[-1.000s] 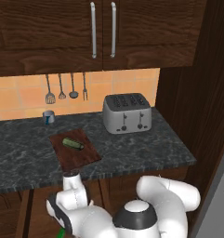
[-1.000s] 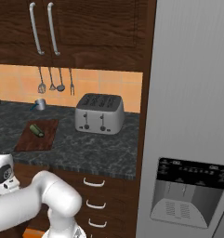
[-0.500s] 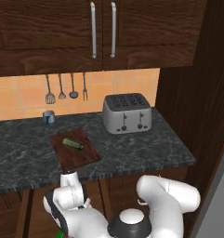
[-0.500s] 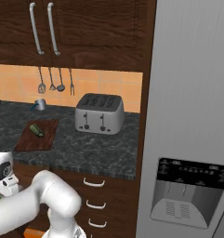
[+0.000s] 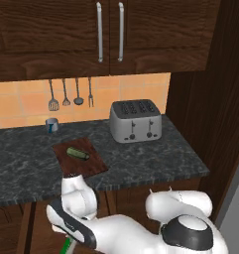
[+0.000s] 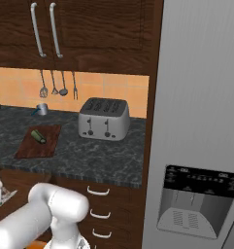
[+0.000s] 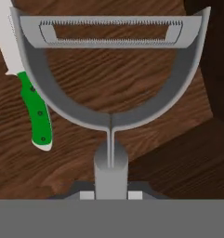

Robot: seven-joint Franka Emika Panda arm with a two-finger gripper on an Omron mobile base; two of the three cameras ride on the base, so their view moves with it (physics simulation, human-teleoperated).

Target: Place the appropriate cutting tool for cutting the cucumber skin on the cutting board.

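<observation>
Grey peeler is standing lengthwise out from your gripper, pinched by its handle; the cutting board is waiting above on the counter.

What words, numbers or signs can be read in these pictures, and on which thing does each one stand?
None can be read.
The fridge panel carries small pale marks, too small to read.
The toaster, cutting board, cucumber, peeler and knife show no text.
</observation>
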